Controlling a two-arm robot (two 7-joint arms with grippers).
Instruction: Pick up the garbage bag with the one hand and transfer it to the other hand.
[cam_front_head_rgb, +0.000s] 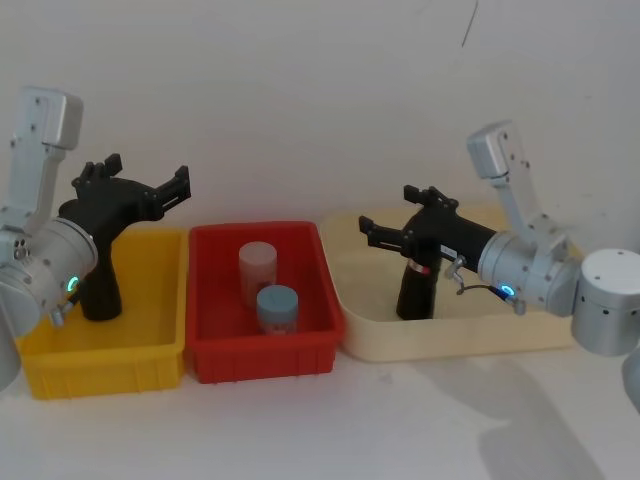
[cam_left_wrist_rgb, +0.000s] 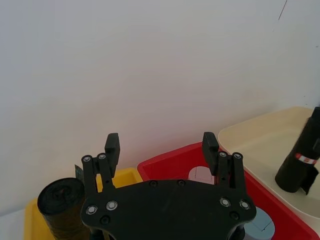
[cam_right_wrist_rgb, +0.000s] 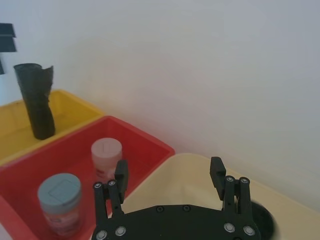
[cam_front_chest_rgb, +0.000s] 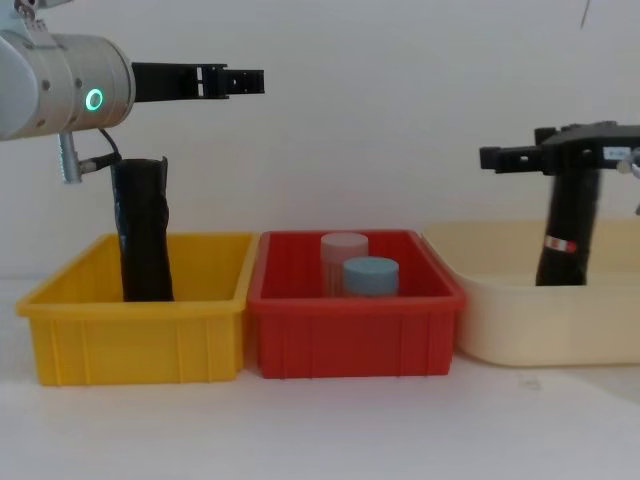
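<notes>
White wall backs three containers: yellow bin (cam_front_chest_rgb: 130, 330), red bin (cam_front_chest_rgb: 350, 335), cream tray (cam_front_chest_rgb: 530, 330). We count two black rolls: the garbage bag (cam_front_chest_rgb: 565, 235) stands upright in the tray, lower right, likely so jaws can close round it; a plain roll (cam_front_chest_rgb: 143, 240) stands in the yellow bin. Right gripper (cam_front_head_rgb: 388, 212) hovers just over the bag, left gripper (cam_front_head_rgb: 145, 174) upper left, both spread. Pale jar (cam_front_chest_rgb: 343, 250) and grey jar (cam_front_chest_rgb: 371, 277) share the red bin.
</notes>
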